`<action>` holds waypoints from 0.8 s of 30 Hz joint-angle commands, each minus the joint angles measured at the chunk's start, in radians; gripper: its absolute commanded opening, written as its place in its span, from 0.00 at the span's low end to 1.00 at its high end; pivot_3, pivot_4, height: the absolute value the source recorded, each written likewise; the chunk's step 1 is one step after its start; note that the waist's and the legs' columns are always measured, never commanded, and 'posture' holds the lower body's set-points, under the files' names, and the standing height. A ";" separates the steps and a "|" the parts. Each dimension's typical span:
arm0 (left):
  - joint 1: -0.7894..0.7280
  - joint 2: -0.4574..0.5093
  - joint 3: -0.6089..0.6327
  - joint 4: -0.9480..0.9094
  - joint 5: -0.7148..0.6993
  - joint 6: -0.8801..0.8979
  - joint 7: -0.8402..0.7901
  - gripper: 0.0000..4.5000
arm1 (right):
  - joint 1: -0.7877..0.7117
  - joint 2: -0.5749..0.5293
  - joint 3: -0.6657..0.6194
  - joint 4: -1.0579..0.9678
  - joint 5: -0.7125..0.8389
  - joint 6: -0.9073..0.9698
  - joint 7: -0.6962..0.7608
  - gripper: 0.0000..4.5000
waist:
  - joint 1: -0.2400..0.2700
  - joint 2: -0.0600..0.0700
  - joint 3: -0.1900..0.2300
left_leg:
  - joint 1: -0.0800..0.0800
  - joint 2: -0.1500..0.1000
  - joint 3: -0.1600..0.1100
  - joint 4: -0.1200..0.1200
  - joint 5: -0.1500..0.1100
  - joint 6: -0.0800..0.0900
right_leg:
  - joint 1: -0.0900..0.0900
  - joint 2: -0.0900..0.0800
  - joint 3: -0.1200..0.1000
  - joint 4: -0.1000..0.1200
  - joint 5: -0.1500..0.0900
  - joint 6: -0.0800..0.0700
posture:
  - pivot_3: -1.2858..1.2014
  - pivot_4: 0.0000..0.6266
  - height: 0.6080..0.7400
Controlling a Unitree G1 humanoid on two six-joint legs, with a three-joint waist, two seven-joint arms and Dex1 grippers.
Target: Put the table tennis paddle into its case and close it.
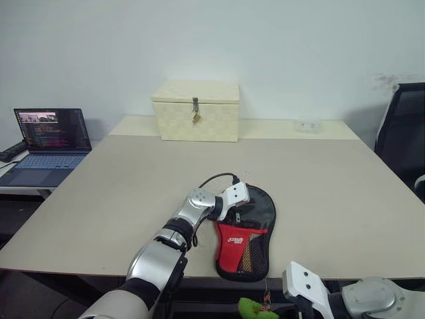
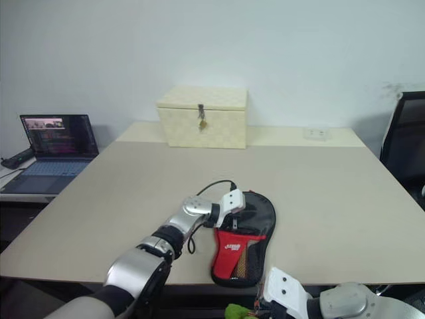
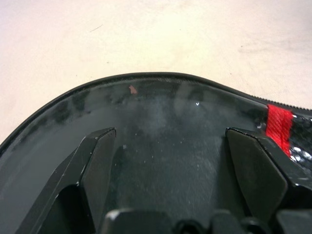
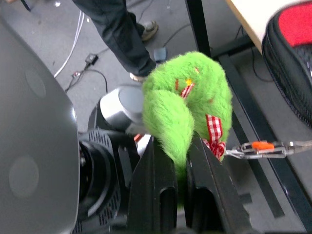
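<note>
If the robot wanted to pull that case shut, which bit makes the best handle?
Probably the fluffy green tag, taken from the table's near edge. It dangles off the case there, soft and thick enough to pinch, and the right fingers are shut on it already. The case itself lies flat, offering little.

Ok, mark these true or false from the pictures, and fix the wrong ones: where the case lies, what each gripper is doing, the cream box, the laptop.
1. The case lies at the table's near edge. True.
2. The right gripper is open and holds nothing. False: it is shut on the green ring tag, below the table edge.
3. The left gripper is open, its fingers spread over the case's round end. True.
4. The cream box stands with its lid up. False: the lid is down, latch hanging in front.
5. The laptop lies on the same table as the case. False: it is on a separate surface to the left, screen lit.
</note>
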 commanded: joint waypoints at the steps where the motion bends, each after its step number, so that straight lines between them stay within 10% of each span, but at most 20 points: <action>1: 0.027 -0.013 -0.048 0.037 0.056 0.016 0.005 0.87 | -0.016 -0.006 -0.048 -0.028 0.082 0.013 0.005 0.12 | 0.000 0.000 0.000 | 0.000 0.000 0.000 0.000 0.000 0.000 | 0.000 0.000 0.000 0.000 0.000 0.000 | 0.52 0.24 1.00; 6: 0.031 -0.005 0.003 0.011 -0.001 0.015 -0.001 0.87 | -0.135 0.008 -0.146 0.076 0.157 0.031 -0.008 0.46 | -0.003 -0.001 0.000 | 0.000 0.000 0.001 0.001 0.000 0.000 | 0.000 -0.001 0.000 0.000 0.001 0.001 | 0.52 0.24 1.00; 12: 0.123 0.148 0.164 -0.255 -0.202 0.098 -0.107 0.87 | -0.291 0.039 -0.230 0.372 0.042 -0.111 -0.012 0.46 | -0.016 -0.002 0.007 | -0.002 0.002 0.003 -0.001 0.000 0.000 | -0.005 0.000 0.004 0.002 0.001 0.001 | 0.52 0.24 1.00; 18: 0.628 0.363 0.349 -1.224 -0.550 0.718 -0.031 0.87 | -0.475 0.151 -0.124 0.889 -0.260 -0.537 0.109 0.46 | -0.040 0.001 0.010 | -0.004 0.005 0.002 -0.004 0.000 0.000 | -0.014 -0.003 0.008 0.007 0.002 -0.006 | 0.52 0.24 1.00; 24: 0.825 0.402 0.409 -1.513 -0.614 0.884 0.152 0.87 | -0.631 0.179 -0.116 1.336 -0.409 -0.795 0.256 0.46 | 0.004 0.008 0.017 | -0.007 0.001 0.000 0.000 -0.001 -0.001 | -0.012 -0.006 0.004 0.007 0.001 -0.008 | 0.52 0.24 1.00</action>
